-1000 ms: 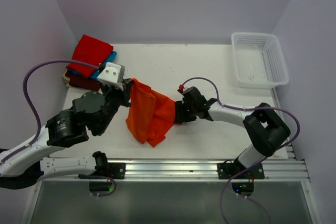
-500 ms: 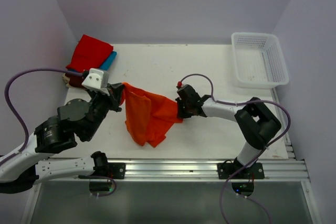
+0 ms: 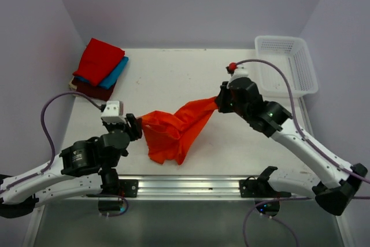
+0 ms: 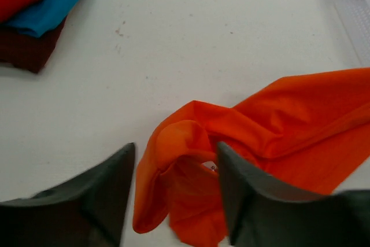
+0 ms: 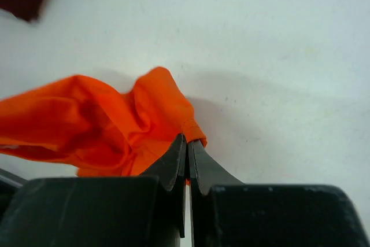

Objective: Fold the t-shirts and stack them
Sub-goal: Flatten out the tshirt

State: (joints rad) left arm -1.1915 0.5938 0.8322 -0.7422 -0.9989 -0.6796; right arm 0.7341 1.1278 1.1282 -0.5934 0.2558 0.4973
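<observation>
Pinching one edge of the orange tee [image 3: 176, 131] in the tight-closed right tool [image 5: 188, 148], holding it stretched mid-table [image 3: 173, 79], probably to spread it for folding, left tool [image 4: 176, 148] gaping empty over its slumped end, well apart from the stack [image 3: 99, 67].

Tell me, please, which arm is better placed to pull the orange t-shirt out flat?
Probably right: the right gripper is shut on an edge of the orange t-shirt, while the left gripper stands open around a fold, gripping nothing.
</observation>
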